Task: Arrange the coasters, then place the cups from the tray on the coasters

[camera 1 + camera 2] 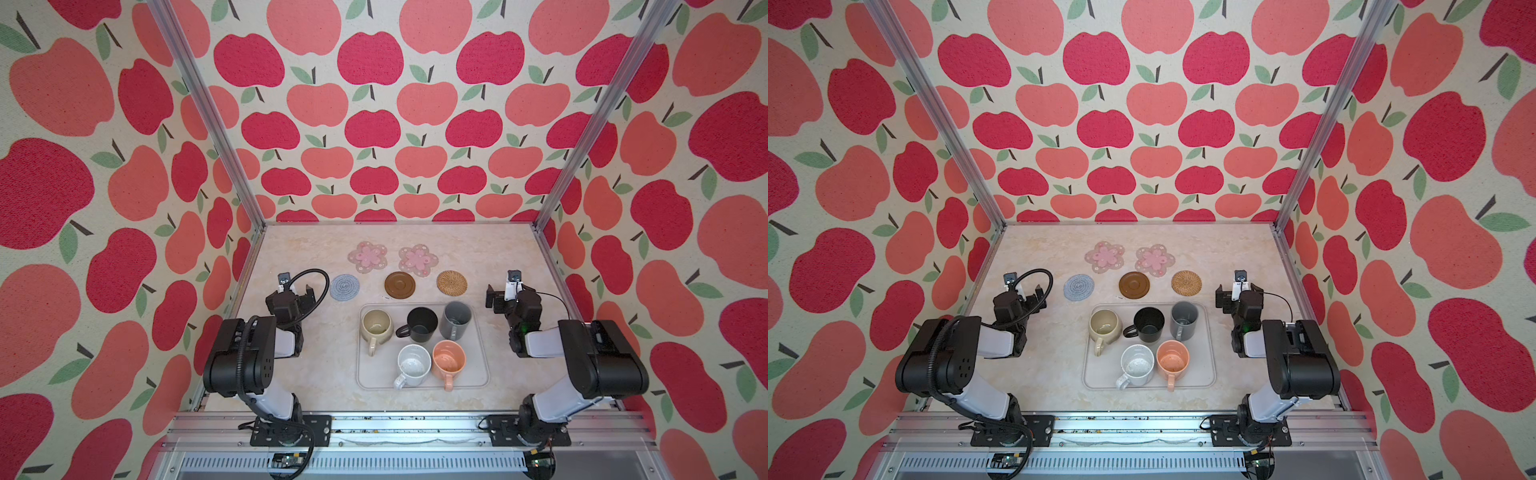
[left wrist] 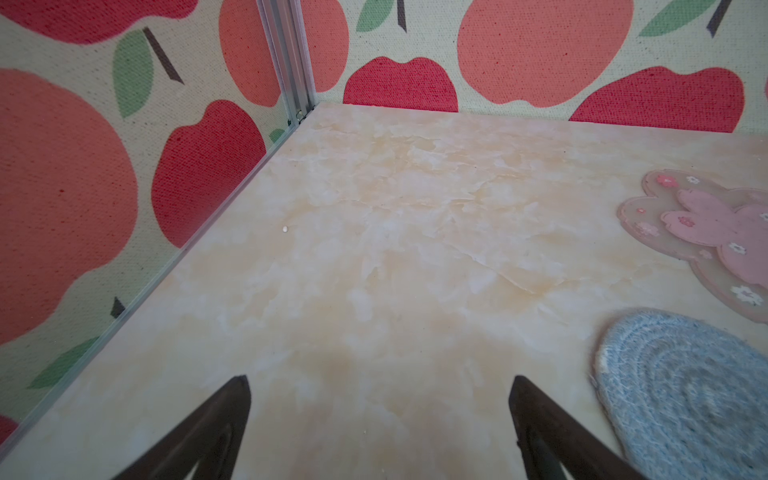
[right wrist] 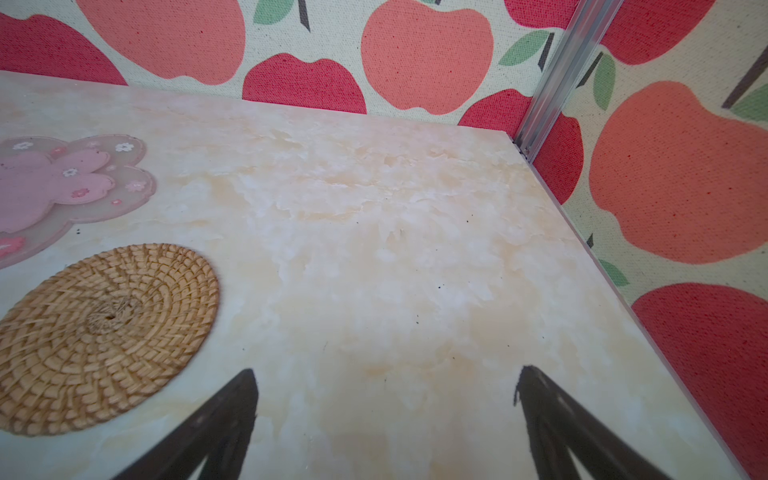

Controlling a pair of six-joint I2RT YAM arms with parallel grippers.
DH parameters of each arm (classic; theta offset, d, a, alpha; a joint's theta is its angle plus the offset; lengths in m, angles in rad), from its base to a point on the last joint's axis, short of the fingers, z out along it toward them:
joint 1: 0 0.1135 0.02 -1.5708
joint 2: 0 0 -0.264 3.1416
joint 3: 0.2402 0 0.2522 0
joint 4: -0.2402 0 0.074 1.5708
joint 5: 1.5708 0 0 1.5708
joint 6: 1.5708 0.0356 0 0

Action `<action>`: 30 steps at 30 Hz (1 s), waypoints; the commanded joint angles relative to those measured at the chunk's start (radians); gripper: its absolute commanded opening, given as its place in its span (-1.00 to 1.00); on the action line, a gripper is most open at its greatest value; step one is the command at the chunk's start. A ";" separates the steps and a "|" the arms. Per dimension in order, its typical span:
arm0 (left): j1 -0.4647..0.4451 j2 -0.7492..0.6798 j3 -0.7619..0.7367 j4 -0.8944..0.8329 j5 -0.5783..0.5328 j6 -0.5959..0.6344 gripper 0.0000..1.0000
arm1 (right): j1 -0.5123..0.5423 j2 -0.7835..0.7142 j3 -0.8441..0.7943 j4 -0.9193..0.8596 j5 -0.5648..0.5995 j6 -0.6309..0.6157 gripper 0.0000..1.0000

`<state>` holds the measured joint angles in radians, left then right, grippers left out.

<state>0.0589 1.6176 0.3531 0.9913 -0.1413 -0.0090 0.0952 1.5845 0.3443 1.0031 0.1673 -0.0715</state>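
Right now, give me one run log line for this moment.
left gripper: open, empty | right gripper: open, empty | cups: five on tray | coasters: five bare on table

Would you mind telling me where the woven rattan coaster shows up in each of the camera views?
Top view: the woven coaster lies rightmost of the round ones, just beyond the grey mug.
Top view: same spot.
Left wrist: not in it.
Right wrist: close up, in front of the landmark.
Shared landmark: the pink flower coaster just behind it, in all three.
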 commanded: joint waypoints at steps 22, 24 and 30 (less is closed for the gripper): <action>-0.049 -0.359 0.183 -0.514 -0.095 -0.012 0.98 | -0.006 -0.269 0.201 -0.488 -0.021 -0.030 0.99; -0.055 -0.359 0.221 -0.536 -0.109 -0.017 0.98 | -0.003 -0.275 0.229 -0.516 -0.027 -0.022 0.99; -0.078 -0.353 0.317 -0.590 -0.093 -0.081 0.98 | 0.037 -0.233 0.408 -0.717 -0.045 0.004 0.99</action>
<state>-0.0055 1.2640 0.6258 0.4831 -0.2325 -0.0448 0.1055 1.3342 0.6624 0.4244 0.1371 -0.0803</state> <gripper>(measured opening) 0.992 0.994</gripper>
